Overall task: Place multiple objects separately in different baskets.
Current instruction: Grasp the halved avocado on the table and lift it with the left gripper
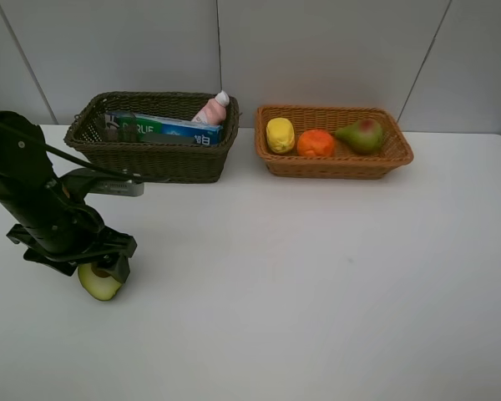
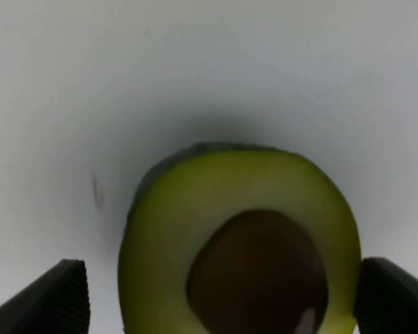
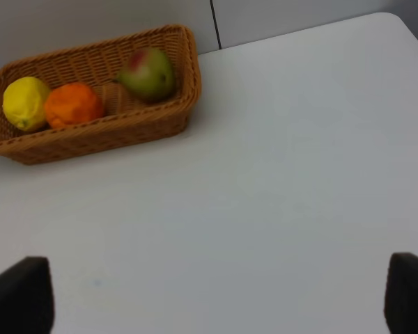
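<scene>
Down at the near left of the white bench (image 1: 317, 292), the halved avocado (image 2: 240, 250) lies cut face up, pit showing, right between the left gripper's (image 2: 223, 303) two spread fingers (image 2: 52, 303); one sits on each side of it, neither clearly pressing it. The right gripper (image 3: 219, 299) hangs over bare bench with its fingers released and wide. Farther back, the lemon (image 1: 280, 134), orange (image 1: 316, 143) and pear (image 1: 361, 134) sit in the tan basket (image 1: 334, 165).

black jointed arm (image 1: 33, 200), ribbed black fingers (image 2: 56, 299)
</scene>
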`<action>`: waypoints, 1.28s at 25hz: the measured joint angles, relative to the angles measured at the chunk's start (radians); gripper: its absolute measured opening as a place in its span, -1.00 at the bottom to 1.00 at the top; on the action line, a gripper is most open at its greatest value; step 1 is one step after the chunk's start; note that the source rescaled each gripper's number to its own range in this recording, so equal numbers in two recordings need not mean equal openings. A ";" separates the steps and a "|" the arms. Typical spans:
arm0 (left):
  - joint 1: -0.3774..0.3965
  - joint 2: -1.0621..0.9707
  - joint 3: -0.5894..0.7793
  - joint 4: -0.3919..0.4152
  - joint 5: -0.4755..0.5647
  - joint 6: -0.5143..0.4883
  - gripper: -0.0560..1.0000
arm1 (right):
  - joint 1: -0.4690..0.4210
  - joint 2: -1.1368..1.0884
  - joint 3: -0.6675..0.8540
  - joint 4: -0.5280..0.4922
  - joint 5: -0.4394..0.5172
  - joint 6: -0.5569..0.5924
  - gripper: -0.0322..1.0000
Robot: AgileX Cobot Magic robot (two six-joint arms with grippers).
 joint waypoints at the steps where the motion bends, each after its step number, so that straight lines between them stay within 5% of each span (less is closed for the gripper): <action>1: 0.000 0.000 0.000 0.000 0.000 0.000 1.00 | 0.000 0.000 0.000 0.000 0.000 0.000 1.00; 7: 0.000 0.000 0.000 0.000 0.000 0.000 0.93 | 0.000 0.000 0.000 0.000 0.000 0.000 1.00; 13: 0.000 0.000 0.000 0.000 0.000 -0.002 0.27 | 0.000 0.000 0.000 0.000 0.000 0.000 1.00; 32: 0.000 0.000 0.000 -0.019 0.001 -0.003 0.27 | 0.000 0.000 0.000 0.000 0.000 0.000 1.00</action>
